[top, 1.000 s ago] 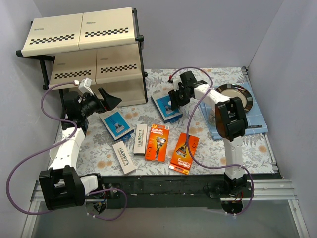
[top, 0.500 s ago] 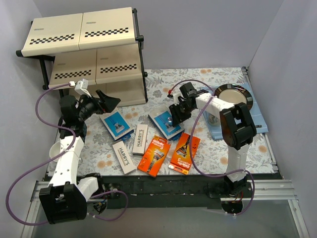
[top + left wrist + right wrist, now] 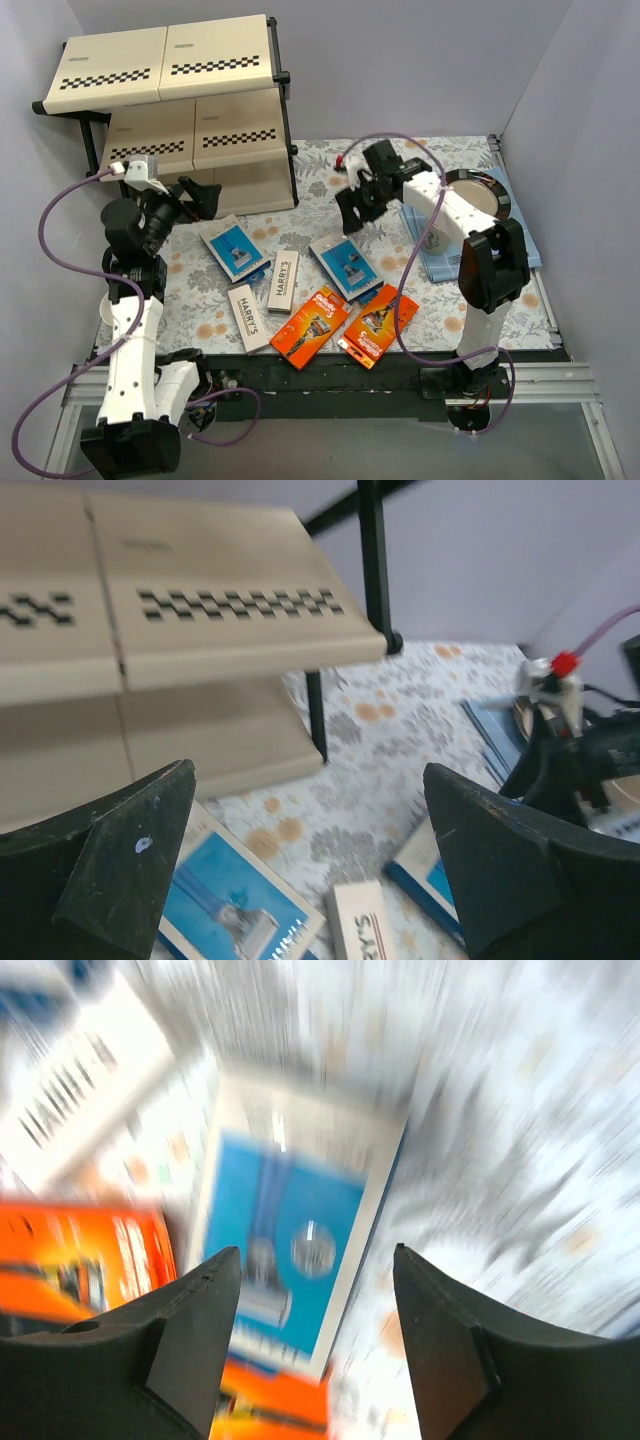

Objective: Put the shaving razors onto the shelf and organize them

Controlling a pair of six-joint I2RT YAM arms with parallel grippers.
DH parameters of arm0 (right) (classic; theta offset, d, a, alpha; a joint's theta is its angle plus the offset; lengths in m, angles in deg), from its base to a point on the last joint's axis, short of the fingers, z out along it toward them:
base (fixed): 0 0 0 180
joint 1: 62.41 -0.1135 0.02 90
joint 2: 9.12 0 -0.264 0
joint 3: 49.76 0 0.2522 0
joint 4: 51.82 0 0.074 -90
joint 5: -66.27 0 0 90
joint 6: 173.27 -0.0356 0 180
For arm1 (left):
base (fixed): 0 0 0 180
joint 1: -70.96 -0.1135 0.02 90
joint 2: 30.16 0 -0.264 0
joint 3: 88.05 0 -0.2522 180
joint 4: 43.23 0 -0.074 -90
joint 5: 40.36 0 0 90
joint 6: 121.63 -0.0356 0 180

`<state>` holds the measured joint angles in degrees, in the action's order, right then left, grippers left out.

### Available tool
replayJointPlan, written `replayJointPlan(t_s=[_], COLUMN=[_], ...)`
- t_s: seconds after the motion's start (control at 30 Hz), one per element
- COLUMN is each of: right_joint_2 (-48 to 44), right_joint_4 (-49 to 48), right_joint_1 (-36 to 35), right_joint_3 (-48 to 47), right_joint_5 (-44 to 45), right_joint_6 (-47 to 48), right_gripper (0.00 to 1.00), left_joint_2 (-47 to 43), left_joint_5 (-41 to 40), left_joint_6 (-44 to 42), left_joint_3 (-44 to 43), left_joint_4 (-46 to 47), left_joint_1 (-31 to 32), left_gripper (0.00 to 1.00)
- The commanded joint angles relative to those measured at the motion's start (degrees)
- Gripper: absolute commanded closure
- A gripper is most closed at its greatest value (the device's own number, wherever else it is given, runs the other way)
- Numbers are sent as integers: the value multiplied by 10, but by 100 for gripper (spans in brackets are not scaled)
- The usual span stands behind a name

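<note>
Six flat rectangular packs (image 3: 345,266), floral mat (image 3: 320,165)

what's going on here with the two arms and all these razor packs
Two robot arms are meant to move razor packs onto the three-tier black-framed shelf with cream boards, but none is on it yet. All six lie on the flower-patterned table: two orange cards, two long white HARRY'S boxes and two blue-and-white boxes. The left gripper hangs open in front of the shelf, near the left blue-and-white box. The right gripper is open, aimed down at the middle blue-and-white box.
</note>
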<state>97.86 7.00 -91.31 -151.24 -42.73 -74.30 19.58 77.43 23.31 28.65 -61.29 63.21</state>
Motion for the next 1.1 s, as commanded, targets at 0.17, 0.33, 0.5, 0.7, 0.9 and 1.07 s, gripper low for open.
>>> replayJointPlan(t_s=[0.17,0.33,0.5,0.7,0.9,1.07], right_joint_2=[-25,49,143,212,274,312], right_joint_4=[-325,-418,-429,-472,-498,-523], right_joint_1=[-2,-22,-41,-40,-40,-32], right_joint_3=[-126,-197,-368,-418,-452,-493], right_joint_5=[-44,-34,-2,15,-1,-22], right_joint_6=[-69,-126,-147,-176,-214,-215], right_gripper=[26,25,25,23,29,59], left_joint_2=[-27,-18,-24,-39,-45,-46], left_joint_5=[-304,-255,-228,-161,-147,-165], left_joint_6=[-45,-42,-64,-104,-122,-145], left_joint_3=[-40,-42,-38,-55,-82,-93], left_joint_4=[-24,-51,-82,-169,-240,-271], left_joint_1=[-16,-50,-60,-61,-61,-68], left_gripper=[2,2,2,2,2,2])
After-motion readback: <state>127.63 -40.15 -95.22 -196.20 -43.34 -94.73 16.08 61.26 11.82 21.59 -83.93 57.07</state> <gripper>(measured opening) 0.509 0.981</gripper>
